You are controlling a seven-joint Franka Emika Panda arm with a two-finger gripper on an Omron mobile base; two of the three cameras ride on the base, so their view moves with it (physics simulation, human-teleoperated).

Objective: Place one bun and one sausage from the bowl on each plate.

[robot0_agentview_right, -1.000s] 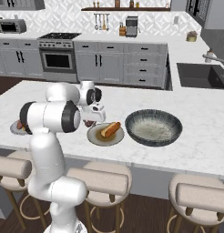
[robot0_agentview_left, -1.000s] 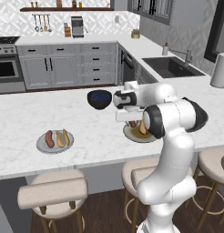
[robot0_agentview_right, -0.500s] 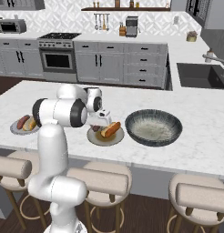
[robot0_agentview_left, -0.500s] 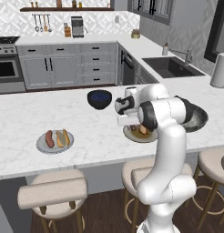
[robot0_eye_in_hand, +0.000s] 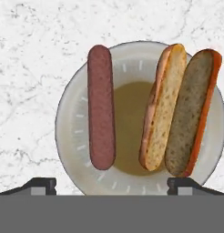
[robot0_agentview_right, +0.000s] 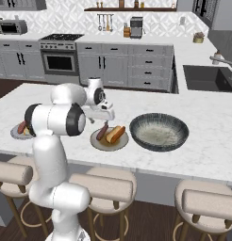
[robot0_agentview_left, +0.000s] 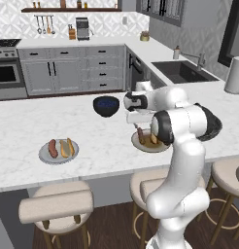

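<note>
In the hand view, a grey-rimmed plate (robot0_eye_in_hand: 70,150) with a tan centre holds a sausage (robot0_eye_in_hand: 101,107) and a split bun (robot0_eye_in_hand: 180,111) side by side. My gripper (robot0_eye_in_hand: 111,184) hovers open straight above it, with nothing between the fingertips (robot0_eye_in_hand: 38,184). From the right base, the same plate (robot0_agentview_right: 108,147) lies beside the wide grey bowl (robot0_agentview_right: 159,134), whose pale inside looks bare, with the gripper (robot0_agentview_right: 106,117) just over it. The light grey plate (robot0_agentview_left: 43,155) at the left carries another sausage (robot0_agentview_left: 53,148) and bun (robot0_agentview_left: 68,147).
A dark navy bowl (robot0_agentview_left: 106,105) stands on the counter behind the tan-centred plate (robot0_agentview_left: 141,147). Stools (robot0_agentview_left: 56,206) line the counter's near edge. A sink (robot0_agentview_left: 182,70) is set in the far right counter.
My arm has shifted slightly while the hand stays over the tan-centred plate. The sausage that was at my gripper now lies released on that plate beside the bun.
</note>
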